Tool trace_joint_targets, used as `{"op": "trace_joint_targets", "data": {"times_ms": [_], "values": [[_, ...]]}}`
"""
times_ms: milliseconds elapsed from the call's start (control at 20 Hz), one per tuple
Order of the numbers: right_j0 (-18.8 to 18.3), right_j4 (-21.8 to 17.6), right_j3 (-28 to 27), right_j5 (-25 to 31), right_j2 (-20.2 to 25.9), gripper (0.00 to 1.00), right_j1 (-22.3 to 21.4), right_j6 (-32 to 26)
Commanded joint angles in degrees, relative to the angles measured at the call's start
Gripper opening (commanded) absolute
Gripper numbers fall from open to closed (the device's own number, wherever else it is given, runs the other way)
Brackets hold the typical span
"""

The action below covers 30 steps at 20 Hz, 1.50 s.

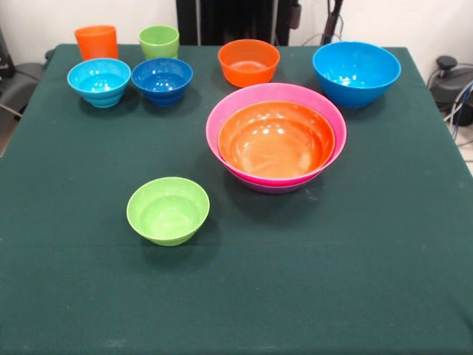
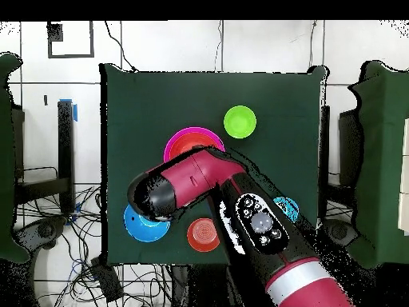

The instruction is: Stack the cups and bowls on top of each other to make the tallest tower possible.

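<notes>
Folding over the table (image 2: 295, 104) in the overhead view, the arm (image 2: 200, 180) hides most of the tower (image 1: 276, 138) and the far-row bowls, its gripper's grip state impossible to tell, while the lime-green bowl (image 1: 168, 210) sits apart.

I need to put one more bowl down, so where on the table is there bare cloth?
The near strip in front of the lime-green bowl is bare, as is the stretch right of the nested pink stack. The far edge is crowded: orange cup, green cup and four bowls in a row.
</notes>
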Motion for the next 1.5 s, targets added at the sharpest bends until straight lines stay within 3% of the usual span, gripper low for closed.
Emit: {"op": "trace_joint_targets", "data": {"times_ms": [50, 750, 1200, 1500], "values": [[2.41, -2.30, -13.59, 12.51, 1.96, 1.00, 8.51, -20.73], [3.34, -1.92, -12.13, 11.74, 1.80, 1.00, 6.93, -18.37], [5.25, -4.10, -23.39, 16.50, 1.52, 1.00, 14.97, -24.64], [5.73, -3.27, -29.02, 20.44, 1.50, 1.00, 18.88, -28.44]]}}
